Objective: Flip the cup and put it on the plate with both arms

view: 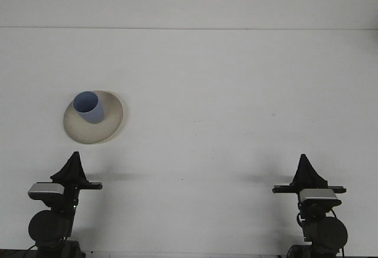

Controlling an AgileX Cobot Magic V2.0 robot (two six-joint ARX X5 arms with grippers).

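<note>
A light blue cup (88,106) stands upright, mouth up, on a cream plate (108,126) at the left of the white table. My left gripper (73,159) is low at the near left, below the plate and apart from it. Far from the cup, my right gripper (306,162) sits low at the near right. Both grippers point away from the camera as dark wedges, with nothing held in either.
The white table (236,92) runs back to a far edge against a white wall. Only the plate and cup lie on it.
</note>
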